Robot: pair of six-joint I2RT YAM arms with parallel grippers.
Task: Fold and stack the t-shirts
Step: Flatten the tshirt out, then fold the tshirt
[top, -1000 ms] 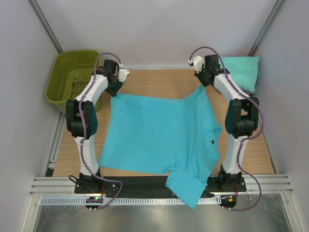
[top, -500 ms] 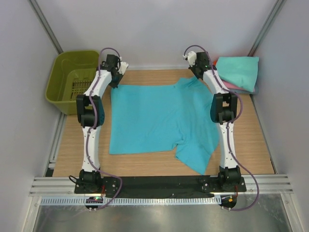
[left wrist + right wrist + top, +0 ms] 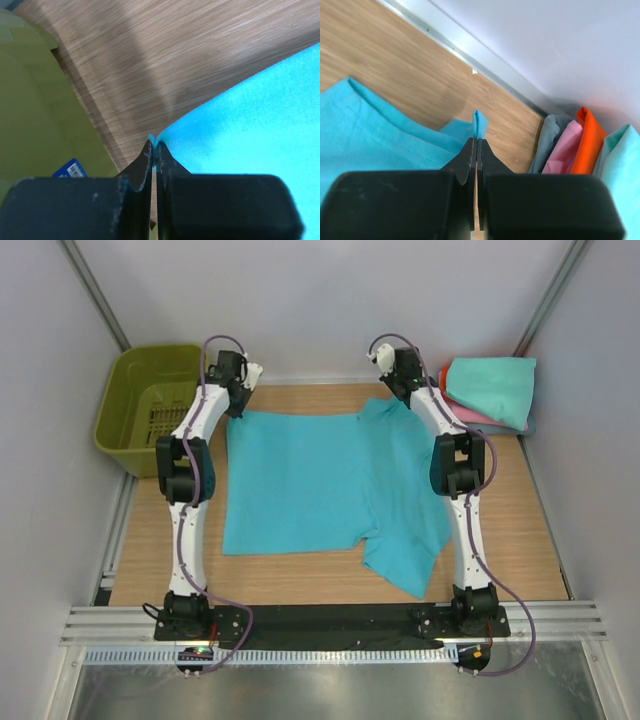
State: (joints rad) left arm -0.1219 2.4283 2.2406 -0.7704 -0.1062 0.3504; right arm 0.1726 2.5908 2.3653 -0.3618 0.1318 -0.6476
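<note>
A bright turquoise t-shirt [image 3: 310, 480] lies spread on the wooden table, its right part bunched and one sleeve trailing toward the front. My left gripper [image 3: 238, 405] is shut on its far left corner [image 3: 165, 137]. My right gripper [image 3: 398, 390] is shut on its far right edge, a small fold of cloth [image 3: 479, 122] sticking out past the fingertips. A stack of folded shirts [image 3: 492, 390] lies at the far right: mint-teal on top, with orange-red [image 3: 587, 137], pink [image 3: 567, 150] and grey-blue [image 3: 547, 142] layers showing in the right wrist view.
An olive-green slotted basket [image 3: 150, 405] stands on the table's far left corner, close to my left gripper; it fills the left of the left wrist view [image 3: 40, 125]. The back wall and a metal rail [image 3: 470, 50] run just beyond the shirt's far edge.
Both grippers have pulled the shirt toward the back wall. Its trailing sleeve has come off the front edge onto the table, and the right side has bunched leftward.
</note>
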